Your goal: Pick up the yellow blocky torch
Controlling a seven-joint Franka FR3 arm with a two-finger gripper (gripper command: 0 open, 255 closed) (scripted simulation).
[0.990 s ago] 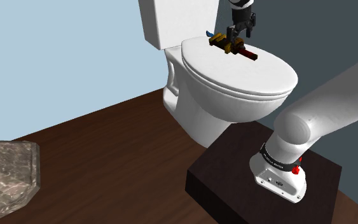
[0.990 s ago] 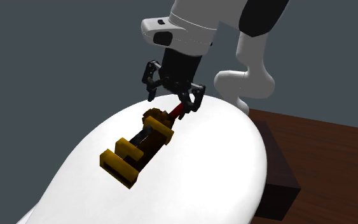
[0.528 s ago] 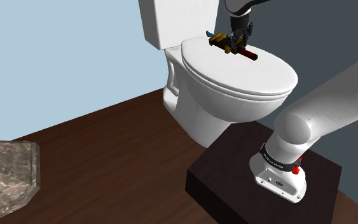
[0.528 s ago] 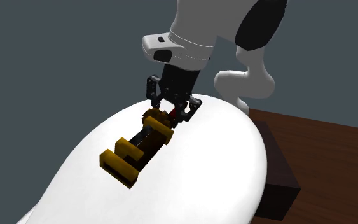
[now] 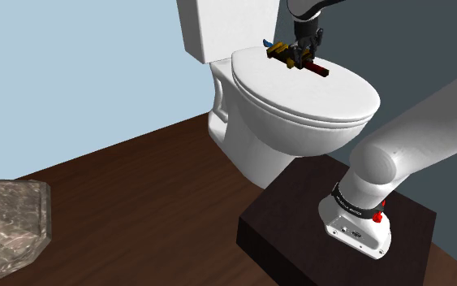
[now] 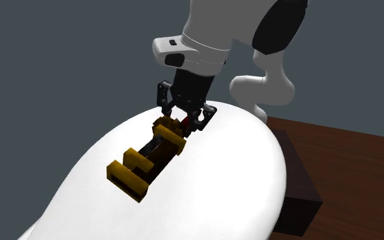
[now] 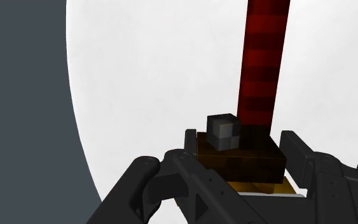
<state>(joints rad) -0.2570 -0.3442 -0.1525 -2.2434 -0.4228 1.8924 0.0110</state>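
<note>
The blocky torch [image 5: 282,54] lies on the shut white toilet lid [image 5: 299,97], toward its back edge. It has yellow and dark blocks and a dark red striped handle [image 5: 321,71]. In the second exterior view the torch [image 6: 146,160] lies lengthwise on the lid [image 6: 217,191], its yellow end nearest the camera. My black gripper [image 6: 187,121] comes down on its far part, where the yellow blocks meet the red handle. Seen from the wrist, the fingers [image 7: 190,168] clasp a yellow block [image 7: 241,159] from both sides, with the red handle [image 7: 263,63] running away beyond it.
The toilet tank [image 5: 218,24] rises right behind the lid, with a small blue piece [image 5: 265,41] by the torch. My dark stand [image 5: 316,236] sits on the wooden floor [image 5: 137,211]. A stone-like block [image 5: 7,219] lies at the shoulder view's lower left.
Over the last second the gripper came down onto the torch and its fingers went from wide apart to clasping it. Nothing has moved in the last half second.
</note>
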